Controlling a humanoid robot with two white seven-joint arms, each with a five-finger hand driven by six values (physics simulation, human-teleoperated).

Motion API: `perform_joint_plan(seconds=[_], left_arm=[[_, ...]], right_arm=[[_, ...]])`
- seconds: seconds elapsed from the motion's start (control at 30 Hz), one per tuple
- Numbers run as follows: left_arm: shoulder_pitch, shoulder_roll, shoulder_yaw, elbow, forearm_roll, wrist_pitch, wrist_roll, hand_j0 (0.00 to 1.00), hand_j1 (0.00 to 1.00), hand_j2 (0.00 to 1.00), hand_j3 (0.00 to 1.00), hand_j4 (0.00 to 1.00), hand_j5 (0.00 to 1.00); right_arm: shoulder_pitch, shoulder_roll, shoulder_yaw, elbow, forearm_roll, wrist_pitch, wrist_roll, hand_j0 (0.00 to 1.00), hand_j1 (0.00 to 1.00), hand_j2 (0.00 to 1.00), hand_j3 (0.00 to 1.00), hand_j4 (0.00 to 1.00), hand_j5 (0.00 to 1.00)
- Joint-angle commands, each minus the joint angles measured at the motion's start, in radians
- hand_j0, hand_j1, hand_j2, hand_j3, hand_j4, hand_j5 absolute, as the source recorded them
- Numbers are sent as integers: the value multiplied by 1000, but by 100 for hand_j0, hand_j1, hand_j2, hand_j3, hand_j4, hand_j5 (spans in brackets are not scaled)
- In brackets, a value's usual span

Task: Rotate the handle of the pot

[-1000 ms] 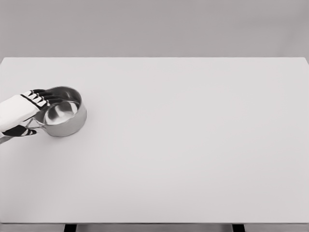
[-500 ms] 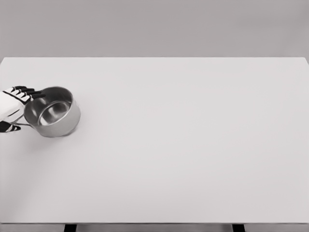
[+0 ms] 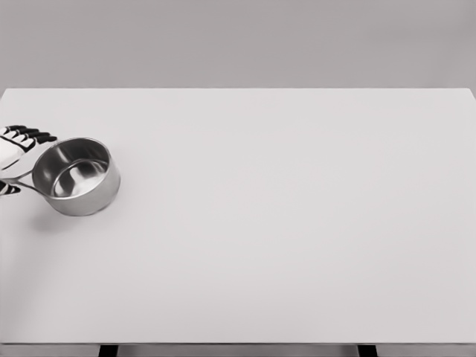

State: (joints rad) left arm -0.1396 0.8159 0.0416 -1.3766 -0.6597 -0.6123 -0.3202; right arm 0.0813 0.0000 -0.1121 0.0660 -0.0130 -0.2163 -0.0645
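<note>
Left hand gripped the pot by its handle, which pointed toward nine o'clock; rotation seemed underway, not finished.

Only a small part of the robot's body shows, at the picture's left edge just beside the steel pot: the left hand. Its back is a smooth, glossy white shell with a rounded, moulded look. The fingers are white along their segments and end in black tips, and thin black bands mark the joints between the white segments, so each finger reads as striped. Lower down, on the near side of the pot's thin handle, a further white piece with black marking shows at the edge, too cropped to tell which part it is.
</note>
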Motion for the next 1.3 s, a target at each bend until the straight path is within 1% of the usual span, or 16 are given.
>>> perform_joint_plan(seconds=[0.0,0.13,0.17,0.23,0.47,0.57,0.77,0.83,1.1,1.2,1.27], left_arm=[[-2,-1,0,17,2,1,1,100,100,100,100,100,100],[-28,-4,-5,39,-26,1,1,100,100,100,100,100,100],[-38,-18,-6,40,-43,1,1,100,100,100,100,100,100],[-49,-21,-9,59,-48,1,1,100,100,100,100,100,100],[-77,-35,-12,76,-74,1,1,100,100,100,100,100,100],[-97,-50,-14,110,-106,1,3,100,100,100,100,100,100],[-112,-55,-14,111,-113,1,3,100,100,100,100,100,100],[-130,-57,-16,134,-123,1,3,100,100,100,100,100,100],[-129,-44,-12,134,-113,1,3,100,100,100,100,100,100],[-120,-41,-12,122,-103,1,4,100,100,100,100,100,100],[-114,-41,-12,87,-89,1,4,100,100,100,100,100,100]], right_arm=[[0,0,-1,0,1,0,0,100,100,100,100,100,100],[0,0,0,0,-1,0,0,100,100,100,100,100,100],[0,0,0,0,1,0,0,100,100,100,100,100,100],[0,0,0,0,-1,0,0,100,100,100,100,100,100],[0,0,0,0,-1,0,0,100,100,100,100,100,100],[0,0,-1,0,-1,0,0,100,100,100,100,100,100],[0,0,0,0,1,0,0,100,100,100,100,100,100],[0,0,0,0,-1,0,0,100,100,100,100,100,100],[0,0,0,0,-1,0,0,100,100,100,100,100,100],[0,0,0,0,-1,0,0,100,100,100,100,100,100],[0,0,0,0,-1,0,0,100,100,100,100,100,100]])
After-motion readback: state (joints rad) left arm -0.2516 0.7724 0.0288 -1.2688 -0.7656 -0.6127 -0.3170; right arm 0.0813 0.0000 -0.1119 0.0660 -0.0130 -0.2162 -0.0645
